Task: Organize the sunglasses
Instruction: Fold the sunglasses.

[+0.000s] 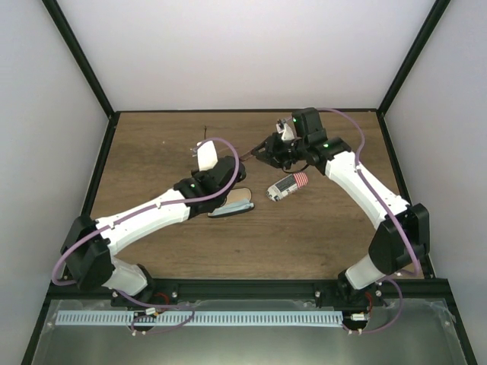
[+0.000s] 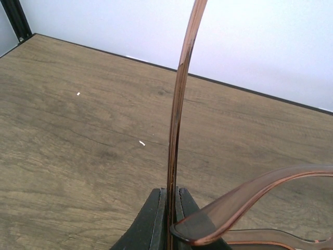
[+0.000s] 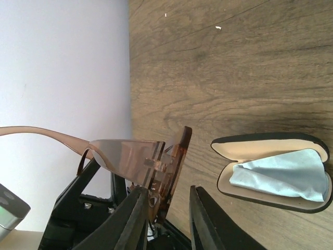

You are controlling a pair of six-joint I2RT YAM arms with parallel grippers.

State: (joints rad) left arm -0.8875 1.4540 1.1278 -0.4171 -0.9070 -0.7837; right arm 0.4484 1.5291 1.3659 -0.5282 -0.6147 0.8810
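Amber-brown translucent plastic, thin and glossy, forms the sunglasses [image 3: 130, 153], which are held up off the bench [image 2: 78, 146] between the two arms, over its middle toward the far edge. One slim temple arm curves upright out of the left gripper [image 2: 169, 195]. Its flat black fingers [image 2: 156, 219] are pressed together on that temple, with no gap showing. The second temple sweeps across the lower right of the left wrist view as a rounded band, darker where it thickens.

The right gripper [image 3: 167, 192] stands around the hinge corner of the frame, where a smoky flat lens meets a reddish-brown end piece. One black finger [image 3: 136, 219] lies against the frame's underside, while the other is apart from it with bare wood showing between, so the jaws are not closed on it.

The bench top is matte brown wood grain with dark streaks and a few white specks [image 2: 141, 143].

An oval case [image 3: 231, 151] lies open on the bench near its centre, partly under the left forearm in the top view. It has a dark shell and a smooth cream lining, and a crumpled pale blue cloth [image 3: 281, 174] sits inside. A red-and-white striped case [image 1: 288, 187] lies just right of centre, apart from the open one and below the right gripper in the top view.
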